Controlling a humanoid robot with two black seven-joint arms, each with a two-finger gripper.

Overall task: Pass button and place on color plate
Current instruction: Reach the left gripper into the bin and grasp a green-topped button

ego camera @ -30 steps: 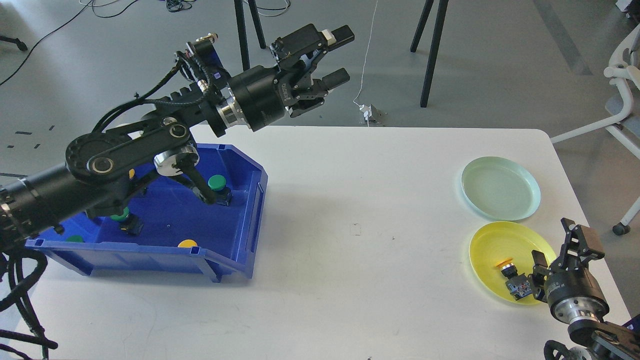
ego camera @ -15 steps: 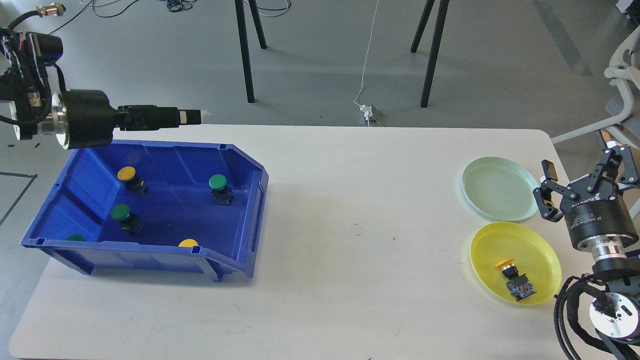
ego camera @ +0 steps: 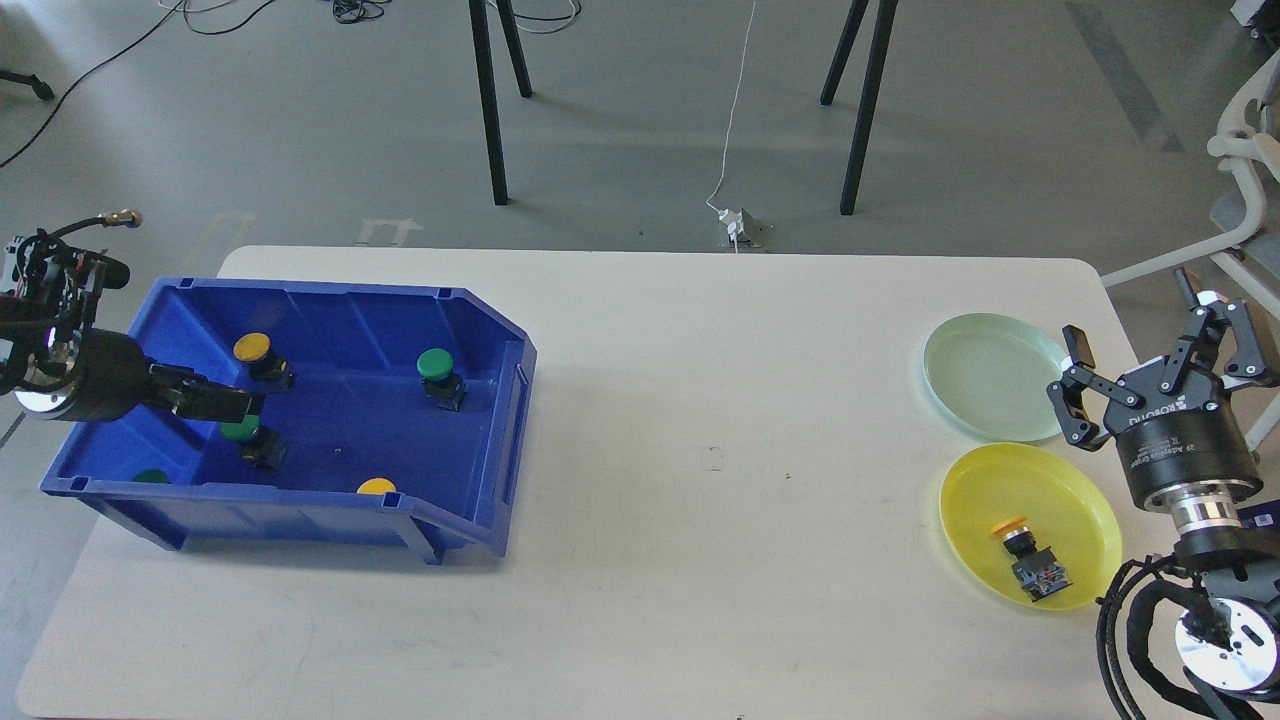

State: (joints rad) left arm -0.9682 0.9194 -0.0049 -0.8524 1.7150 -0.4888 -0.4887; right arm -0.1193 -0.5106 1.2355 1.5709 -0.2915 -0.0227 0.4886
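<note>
A blue bin on the table's left holds several push buttons: a yellow one, a green one, a green one, and two half hidden behind the front wall, one green and one yellow. My left gripper reaches into the bin from the left, just above the green button; it is seen edge-on. A yellow button lies in the yellow plate. The pale green plate is empty. My right gripper is open and empty beside both plates.
The white table spreads between bin and plates. Black stand legs and a cable are on the floor beyond it. A white chair stands at the far right.
My left arm has swung from high over the table's back to the left and dropped into the bin. My right gripper has left the yellow plate, where the yellow button stays, and risen beside the plates.
</note>
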